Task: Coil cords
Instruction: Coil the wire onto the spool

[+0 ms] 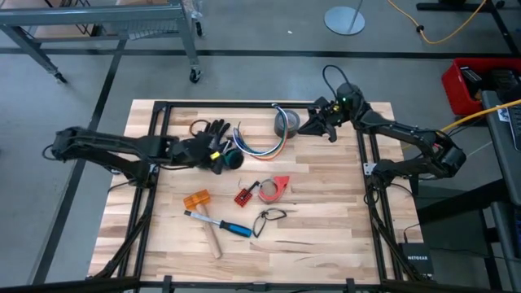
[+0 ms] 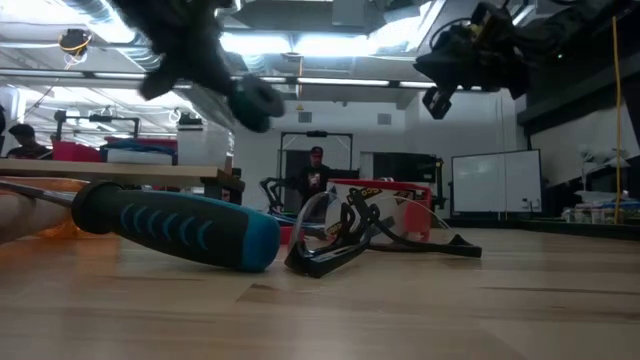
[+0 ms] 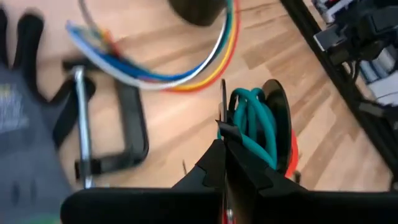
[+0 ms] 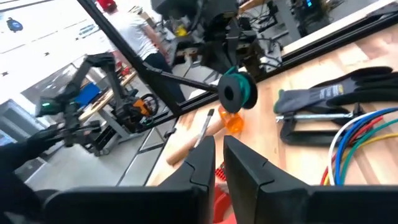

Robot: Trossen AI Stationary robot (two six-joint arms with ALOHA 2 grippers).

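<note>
The cords [image 1: 262,145], a loose curved bundle of blue, white, yellow and orange wires, lie on the table's far middle; they also show in the left wrist view [image 3: 186,68] and the right wrist view [image 4: 354,140]. My left gripper [image 1: 221,157] is just left of them, above the table, shut on a small black round roll wound with teal cord [image 3: 255,124]. The roll also shows in the right wrist view [image 4: 236,90]. My right gripper [image 1: 323,124] hangs shut and empty over the far right, beside a grey tape roll [image 1: 286,122]. My left gripper pinches one thin black side disc of the roll at its rim [image 3: 224,115] between its two fingers. The teal winding and the other disc [image 3: 278,112] stand out to one side of the fingers. The roll is lifted clear of the table [image 2: 255,100].
A black glove [image 1: 205,134] and a black clamp [image 3: 124,124] lie left of the cords. Nearer are an orange block [image 1: 196,199], a screwdriver with a blue-black handle [image 1: 221,228], a small red part [image 1: 244,195], a red tape dispenser [image 1: 274,187] and a small black cord loop [image 1: 271,216].
</note>
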